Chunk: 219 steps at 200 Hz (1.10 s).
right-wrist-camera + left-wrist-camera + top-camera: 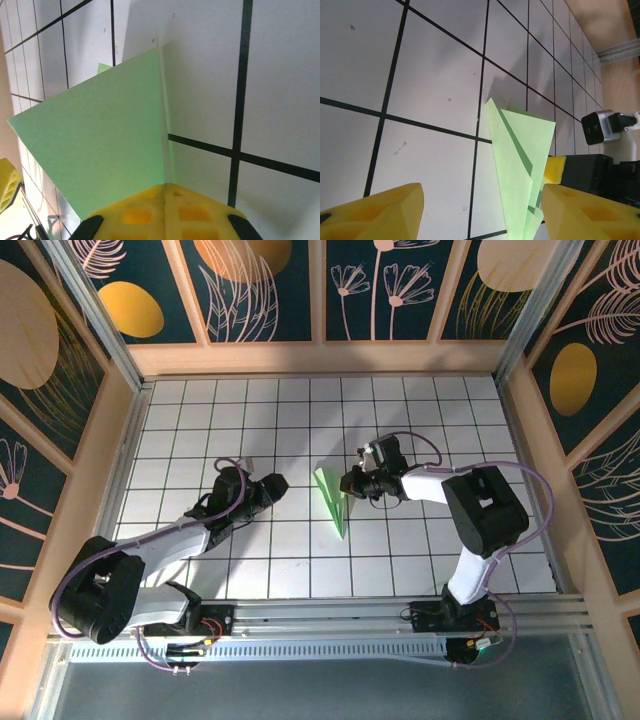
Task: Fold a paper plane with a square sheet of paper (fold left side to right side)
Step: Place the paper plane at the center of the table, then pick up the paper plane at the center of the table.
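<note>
The paper plane (333,502) is the pale green sheet folded into a narrow pointed dart, lying near the middle of the white grid table (400,420) with its tip toward the near edge. My right gripper (352,483) is shut on its right side. In the right wrist view the yellow fingertips (150,210) meet on the paper's edge, and a green flap (100,140) stands up to their left. My left gripper (276,484) hovers just left of the plane, open. In the left wrist view the plane (520,150) lies between the spread fingers (375,212), close to the right one.
Wooden walls (120,430) with patterned panels close in the table on three sides. An aluminium rail (400,615) with the arm bases runs along the near edge. The right arm's black body (485,505) stands over the right half of the grid.
</note>
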Tool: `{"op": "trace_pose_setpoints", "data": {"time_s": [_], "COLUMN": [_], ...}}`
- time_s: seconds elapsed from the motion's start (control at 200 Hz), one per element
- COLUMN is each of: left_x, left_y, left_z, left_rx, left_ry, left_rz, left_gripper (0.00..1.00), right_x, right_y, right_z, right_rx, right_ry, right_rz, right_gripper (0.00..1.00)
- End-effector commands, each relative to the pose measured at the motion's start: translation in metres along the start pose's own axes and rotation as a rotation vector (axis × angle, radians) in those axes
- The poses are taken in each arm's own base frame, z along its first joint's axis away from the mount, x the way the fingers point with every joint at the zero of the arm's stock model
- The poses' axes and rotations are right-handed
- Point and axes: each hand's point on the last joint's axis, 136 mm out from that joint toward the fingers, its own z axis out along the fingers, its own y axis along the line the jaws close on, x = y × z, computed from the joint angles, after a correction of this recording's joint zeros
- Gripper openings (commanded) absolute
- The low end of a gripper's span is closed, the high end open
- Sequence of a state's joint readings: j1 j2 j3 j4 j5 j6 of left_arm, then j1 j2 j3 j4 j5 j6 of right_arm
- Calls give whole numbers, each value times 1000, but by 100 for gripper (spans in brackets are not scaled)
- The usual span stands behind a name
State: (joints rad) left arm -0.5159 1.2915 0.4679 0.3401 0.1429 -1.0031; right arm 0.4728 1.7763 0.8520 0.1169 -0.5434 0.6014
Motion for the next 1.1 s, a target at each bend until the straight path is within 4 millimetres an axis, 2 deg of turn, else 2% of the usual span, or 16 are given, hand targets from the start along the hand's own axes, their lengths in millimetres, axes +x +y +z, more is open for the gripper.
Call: {"op": "trace_pose_setpoints", "data": {"time_s": [0.0, 0.145, 0.375, 0.44, 0.49, 0.55, 0.666, 0.746, 1.091], "left_x": [-9, -11, -20, -24, -28, -32, -40, -43, -43], "left_y": [-13, -12, -12, -12, -11, -10, -6, -3, 9], "left_z": [1, -1, -10, -15, -19, -25, -36, -43, -53], "left_rx": [32, 22, -3, -11, -18, -22, -51, -63, -103], "left_ry": [-13, -29, -75, -100, -123, -150, -206, -237, -264], "left_rz": [13, 22, 42, 46, 53, 68, 82, 81, 85], "left_gripper": [64, 66, 69, 70, 71, 72, 75, 76, 77], "right_x": [-3, -7, -17, -17, -9, 1, 23, 31, 42], "right_y": [6, 10, 3, 9, 16, 25, 29, 31, 28], "right_z": [-8, -14, -36, -44, -46, -46, -37, -30, -12], "right_rx": [13, 29, 194, 231, 248, 263, 309, 320, 345], "right_ry": [-17, -36, -81, -82, -47, 4, 90, 118, 180], "right_rz": [-39, -59, -137, -197, -253, -309, -355, -354, -358], "right_gripper": [15, 27, 45, 49, 52, 52, 53, 53, 52]}}
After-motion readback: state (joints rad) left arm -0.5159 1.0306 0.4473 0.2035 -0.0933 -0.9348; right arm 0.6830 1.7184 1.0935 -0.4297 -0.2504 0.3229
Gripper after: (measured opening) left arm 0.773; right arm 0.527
